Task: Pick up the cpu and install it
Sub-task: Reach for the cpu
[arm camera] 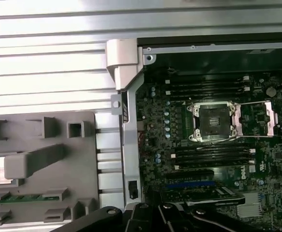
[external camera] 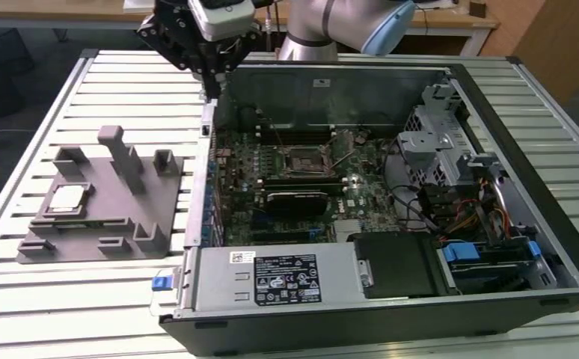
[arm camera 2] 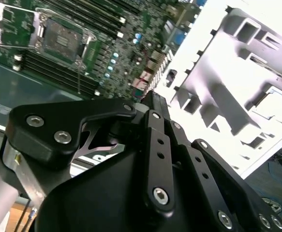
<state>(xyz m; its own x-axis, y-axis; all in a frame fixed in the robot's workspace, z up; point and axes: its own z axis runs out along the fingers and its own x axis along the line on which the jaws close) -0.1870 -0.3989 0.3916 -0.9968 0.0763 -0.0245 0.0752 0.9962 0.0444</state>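
While hanging high at the upper left of the exterior view, over the back corner of the pc case (external camera: 319, 93), carries nothing in the pincer (external camera: 212, 84). Looks pressed together, narrowing to one point, nothing between. Prob. kept that high so as to clear the case wall & take in the whole layout.

Can spot the cpu (external camera: 67, 197) at the exterior view's left, mid-height: lies flat, pale top up, in a shallow pocket of the grey holder (external camera: 110, 224), well apart from the pincer. Turns up in the first wrist view too, seated in the same pocket. Prob. parked there to stay square & at a known spot, w/o sliding, for a grab from above.

Sets the holder on the slatted worktop (external camera: 30, 299), just beside the case, presumably to keep the trip btw pocket & socket short. Has the case on its side, cover off, so the board (external camera: 369, 191) faces up, reachable from above. Leaves the socket (arm camera: 212, 122) bare, clamp frame folded off to one side, i.e. ready to take the chip. Judging by that: pickup not yet done, install not begun.
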